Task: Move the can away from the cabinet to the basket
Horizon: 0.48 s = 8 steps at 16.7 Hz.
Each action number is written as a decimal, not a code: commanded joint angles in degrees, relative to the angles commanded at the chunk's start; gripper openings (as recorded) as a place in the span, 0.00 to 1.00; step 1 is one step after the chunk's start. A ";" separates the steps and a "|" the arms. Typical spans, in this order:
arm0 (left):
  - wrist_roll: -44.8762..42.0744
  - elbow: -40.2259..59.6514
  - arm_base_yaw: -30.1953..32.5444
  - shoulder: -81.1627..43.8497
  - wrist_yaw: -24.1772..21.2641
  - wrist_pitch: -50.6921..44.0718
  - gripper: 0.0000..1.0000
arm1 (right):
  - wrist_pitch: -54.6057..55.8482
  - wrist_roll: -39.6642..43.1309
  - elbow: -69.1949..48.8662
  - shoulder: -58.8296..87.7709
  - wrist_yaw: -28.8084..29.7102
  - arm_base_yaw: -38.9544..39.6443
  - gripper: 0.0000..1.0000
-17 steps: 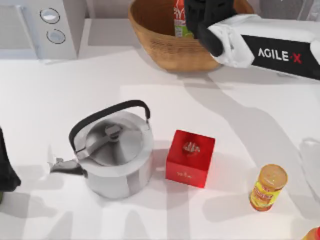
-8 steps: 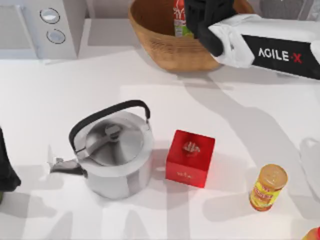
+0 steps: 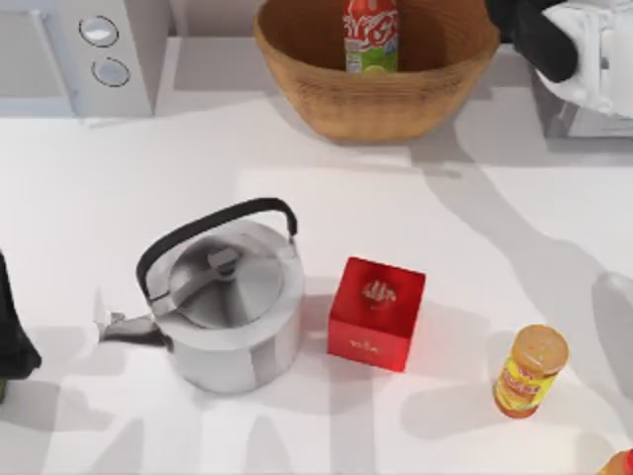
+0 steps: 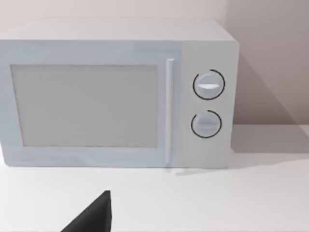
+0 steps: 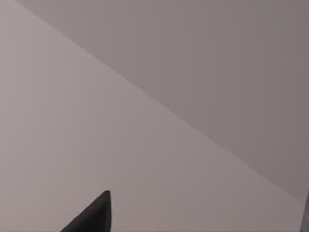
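Surface: white table (image 3: 119, 188); near edge, kettle (image 3: 223, 307).
Can: can (image 3: 371, 36) upright inside basket (image 3: 297, 74), free.
Right gripper: right gripper (image 3: 529, 30) beside basket; fingers cannot tell.
Left gripper: parked far from basket; cannot tell.
Risk: arm brushing basket rim could topple can.

- A rendered kitchen-like tabletop — a plain white table (image 3: 119, 178) set before a bare grey-pink wall (image 5: 193, 58).
- Kitchen goods show it: a white microwave (image 4: 116, 92) with two round knobs, and a steel kettle (image 3: 226, 307) with a black handle.
- Groceries stand about — a red carton (image 3: 376, 313), an orange-yellow can (image 3: 530, 371), and a woven basket (image 3: 376, 99) near the right gripper (image 3: 539, 35).
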State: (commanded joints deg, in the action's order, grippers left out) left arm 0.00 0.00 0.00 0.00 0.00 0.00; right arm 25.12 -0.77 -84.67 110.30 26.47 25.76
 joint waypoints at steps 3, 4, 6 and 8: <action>0.00 0.00 0.00 0.00 0.00 0.00 1.00 | -3.77 0.03 12.89 -17.77 -3.88 -3.80 1.00; 0.00 0.00 0.00 0.00 0.00 0.00 1.00 | -5.17 0.05 17.63 -24.55 -5.33 -5.22 1.00; 0.00 0.00 0.00 0.00 0.00 0.00 1.00 | -8.10 0.13 27.53 -38.88 -8.37 -8.19 1.00; 0.00 0.00 0.00 0.00 0.00 0.00 1.00 | -11.12 0.26 37.79 -53.54 -11.52 -11.25 1.00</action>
State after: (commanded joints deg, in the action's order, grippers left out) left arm 0.00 0.00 0.00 0.00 0.00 0.00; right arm 14.01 -0.50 -46.88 56.76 14.95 14.51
